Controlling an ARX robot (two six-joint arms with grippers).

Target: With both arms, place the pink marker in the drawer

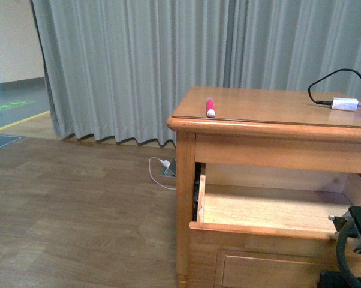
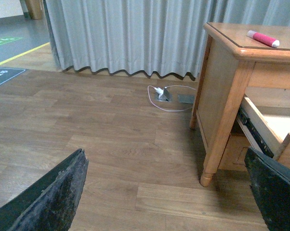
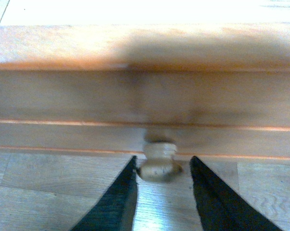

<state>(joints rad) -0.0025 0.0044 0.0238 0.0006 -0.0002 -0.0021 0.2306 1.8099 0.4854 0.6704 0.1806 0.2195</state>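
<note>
Black fingers (image 3: 123,202) of the right hand (image 3: 163,159) stand on either side of the round knob (image 3: 157,168), so close that the wrist picture blurs. A sliver of bright floor shows between the knob and one finger, so I take the jaws as loose around it, not clamped. Up front, the drawer (image 1: 258,228) is pulled well out, its pale bottom bare as far as I can see.

Over to the left, the left hand (image 2: 164,159) hangs high above the floor beside the table (image 1: 258,102), fingers spread wide with nothing between them. The pink marker (image 1: 210,108) lies flat on the table top near the front left corner, white end toward the edge, well apart from the white adapter (image 1: 344,104) and its black cable.

Opening looks done, so fetching the marker is the step in hand. To my eye the left hand must move right and forward over the table top, line its fingers across the marker's barrel, close on it, then carry it over the front edge and down into the drawer.
</note>
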